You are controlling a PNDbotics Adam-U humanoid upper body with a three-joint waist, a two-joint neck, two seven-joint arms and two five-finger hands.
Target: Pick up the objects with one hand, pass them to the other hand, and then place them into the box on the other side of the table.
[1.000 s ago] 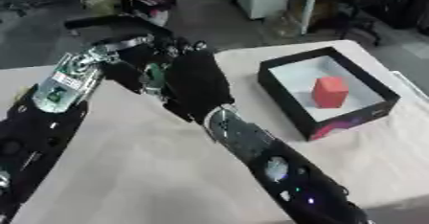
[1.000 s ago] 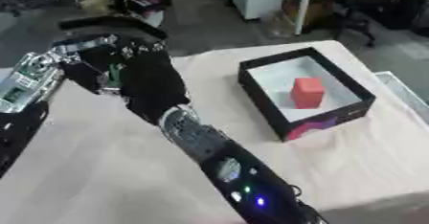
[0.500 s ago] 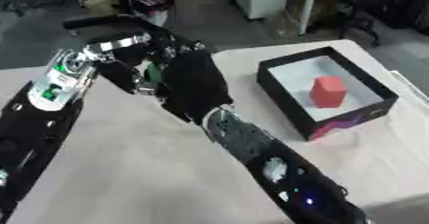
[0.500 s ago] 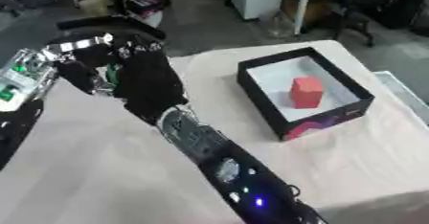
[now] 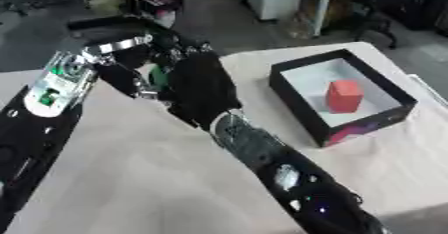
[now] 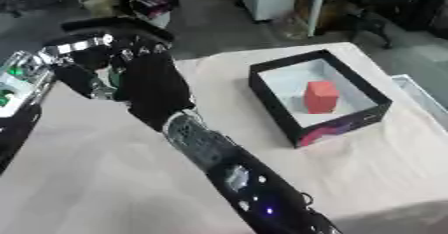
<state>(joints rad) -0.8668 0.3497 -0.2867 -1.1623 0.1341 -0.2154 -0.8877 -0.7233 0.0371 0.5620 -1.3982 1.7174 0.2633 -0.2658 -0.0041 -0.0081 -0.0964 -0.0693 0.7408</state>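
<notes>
Here the two hands meet over the far left part of the beige cloth-covered table, and the step in hand looks like the pass from one to the other. The black-and-silver left hand comes in from the left, its fingers nearly fully open toward a small green thing of which only a sliver of colour shows between the two hands. The black right hand lies against it from the right, back toward the camera, so whether its fingers have closed round the green thing cannot be told; this is the hand that actually carries it, though.

To do the pass well, I judge the receiving hand should close fully round the object before the giving hand lets go, with both wrists held quiet, and the release should be made above the cloth rather than out past the table's far edge.

Well to the right stands the black rectangular open box with a white floor, on the table's right side. Inside it a red block stands upright near the middle, apart from the walls; the rest of the floor is bare.
</notes>
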